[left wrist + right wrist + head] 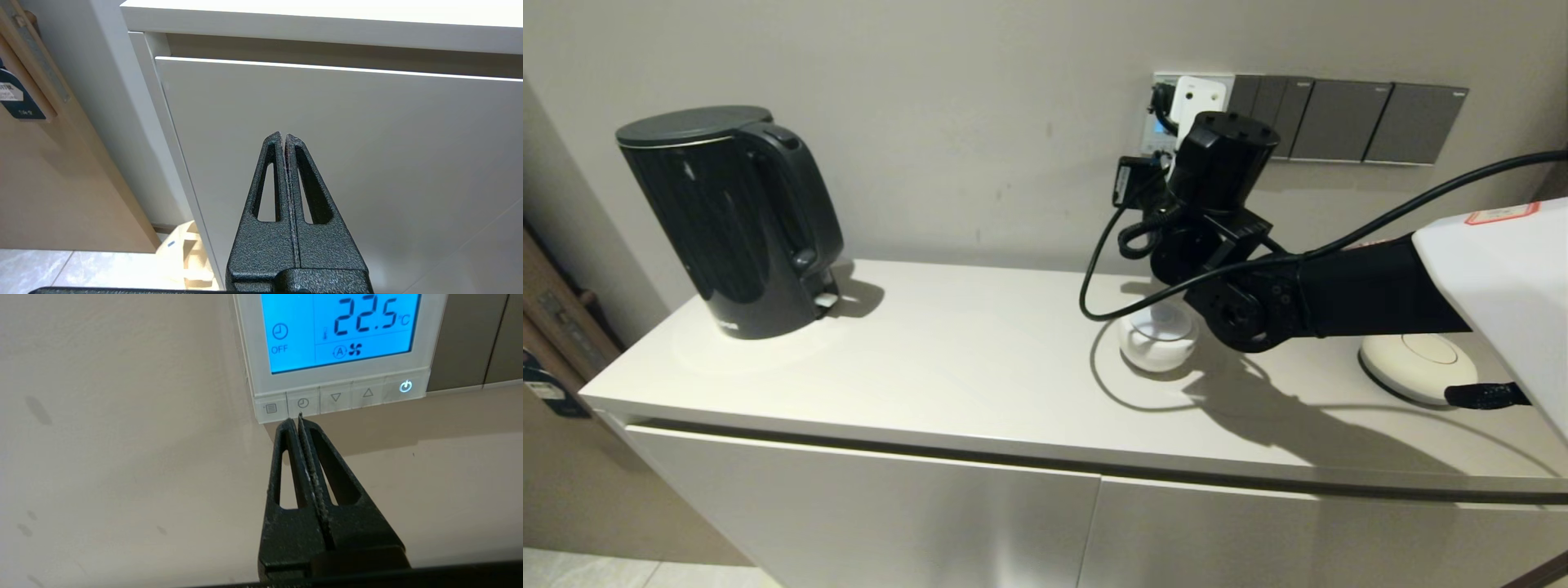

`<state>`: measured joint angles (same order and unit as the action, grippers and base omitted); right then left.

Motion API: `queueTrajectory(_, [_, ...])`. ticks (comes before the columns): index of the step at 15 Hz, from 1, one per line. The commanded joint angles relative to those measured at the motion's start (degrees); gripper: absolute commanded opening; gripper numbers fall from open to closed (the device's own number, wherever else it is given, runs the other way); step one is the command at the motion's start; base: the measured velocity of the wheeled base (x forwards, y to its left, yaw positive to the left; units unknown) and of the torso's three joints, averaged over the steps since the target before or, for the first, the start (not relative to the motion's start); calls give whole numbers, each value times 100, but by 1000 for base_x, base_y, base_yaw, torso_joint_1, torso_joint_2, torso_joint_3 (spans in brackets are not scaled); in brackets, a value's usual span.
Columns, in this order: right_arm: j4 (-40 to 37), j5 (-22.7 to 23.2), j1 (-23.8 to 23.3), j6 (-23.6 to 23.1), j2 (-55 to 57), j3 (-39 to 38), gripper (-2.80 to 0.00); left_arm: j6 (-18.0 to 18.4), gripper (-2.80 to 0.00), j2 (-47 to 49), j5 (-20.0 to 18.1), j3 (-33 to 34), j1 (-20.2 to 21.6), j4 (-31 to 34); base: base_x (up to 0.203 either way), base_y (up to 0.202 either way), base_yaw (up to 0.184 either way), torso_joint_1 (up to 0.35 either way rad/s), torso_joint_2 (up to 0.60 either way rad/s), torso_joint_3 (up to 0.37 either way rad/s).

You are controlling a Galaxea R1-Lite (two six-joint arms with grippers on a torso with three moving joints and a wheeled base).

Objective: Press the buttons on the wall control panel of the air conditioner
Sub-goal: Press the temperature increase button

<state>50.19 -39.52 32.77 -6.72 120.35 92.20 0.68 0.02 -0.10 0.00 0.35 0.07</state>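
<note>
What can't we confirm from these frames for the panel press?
- Head view: the control panel is mostly hidden by the right arm; its buttons can't be seen.
- Right wrist view: the shut right tool sits at the clock button; actual contact can't be told. The screen's top is cut off.
- Left wrist view: the shut left tool faces the cabinet door; the panel is not visible.

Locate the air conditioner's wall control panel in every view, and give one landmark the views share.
Head view: the control panel is on the wall, mostly hidden behind the right gripper.
Left wrist view: not in it.
Right wrist view: it fills the upper middle, screen lit blue.
Shared landmark: the grey switch plates beside it.
</note>
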Motion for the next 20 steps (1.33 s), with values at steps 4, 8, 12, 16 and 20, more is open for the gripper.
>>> queueTrajectory(4, [17,-29,-7,-5,94,61,-280,2,-280,4,1,0,0,1,0,0,0,0,0,0])
queueTrajectory(8, [-9,-29,-69,-5,96,185,-280,2,-280,-2,1,0,0,1,0,0,0,0,0,0])
queueTrajectory(12, [-19,-29,-78,-23,103,237,-280,2,-280,2,1,0,4,1,0,0,0,0,0,0])
queueTrajectory(16, [-35,-21,-86,-38,260,343,-280,2,-280,4,1,0,0,1,0,0,0,0,0,0])
queueTrajectory(20, [-35,-20,-101,-40,358,439,-280,2,-280,-2,1,0,1,1,0,0,0,0,0,0])
